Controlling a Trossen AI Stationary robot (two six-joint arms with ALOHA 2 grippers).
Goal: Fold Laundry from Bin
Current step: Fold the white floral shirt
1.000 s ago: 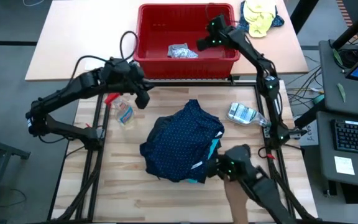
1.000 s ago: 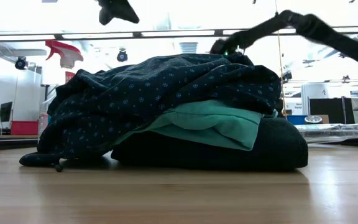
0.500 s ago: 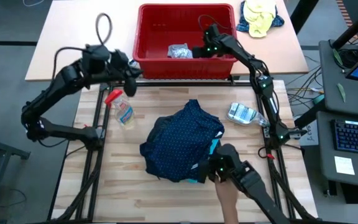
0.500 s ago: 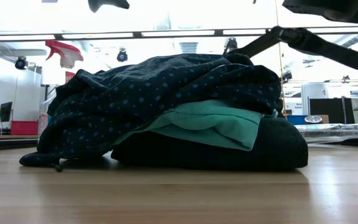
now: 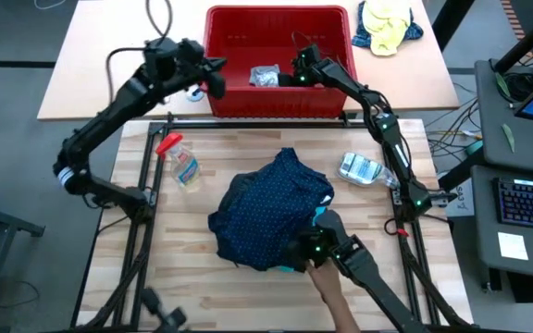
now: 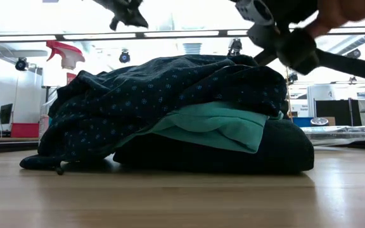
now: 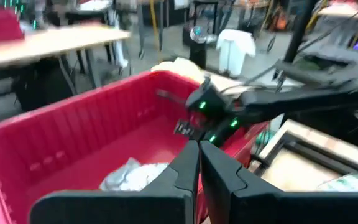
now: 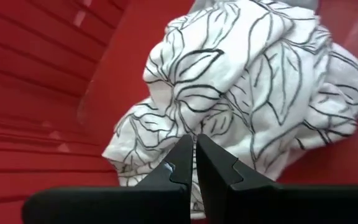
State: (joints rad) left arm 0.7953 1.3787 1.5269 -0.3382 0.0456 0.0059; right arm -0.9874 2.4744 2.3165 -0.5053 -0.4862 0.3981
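Note:
The red bin (image 5: 239,92) stands at the table's far side. A crumpled white garment with black leaf outlines (image 5: 266,77) (image 8: 241,81) lies on the bin's floor. My right gripper (image 5: 285,77) (image 8: 195,140) is shut, down inside the bin, with its tips at the garment's near edge. My left gripper (image 5: 216,80) (image 7: 199,146) is shut and hovers over the bin's left rim, pointing across the bin. A pile of laundry (image 5: 274,220) (image 6: 170,107) rests on the wooden table: navy dotted on top, turquoise and black beneath. My right gripper comes slanting down from the bin's right side with shut fingers (image 8: 182,158) at the leaf-printed garment's edge (image 8: 166,134). I cannot tell whether the tips touch the cloth. The garment lies slack on the bin's floor.
A spray bottle with a red head (image 5: 179,162) lies left of the pile, a crumpled clear bottle (image 5: 363,169) right of it. A yellow-and-blue cloth bundle (image 5: 387,25) sits far right. A person's hand (image 5: 340,289) holds a dark device (image 5: 327,248) at the pile's near right.
My left gripper has swung from over the table's left part toward the far edge, up to the bin's left rim, and turned to point across the bin. My right gripper has sunk into the bin and rolled, nearing the white garment. The person's device has moved toward the pile.

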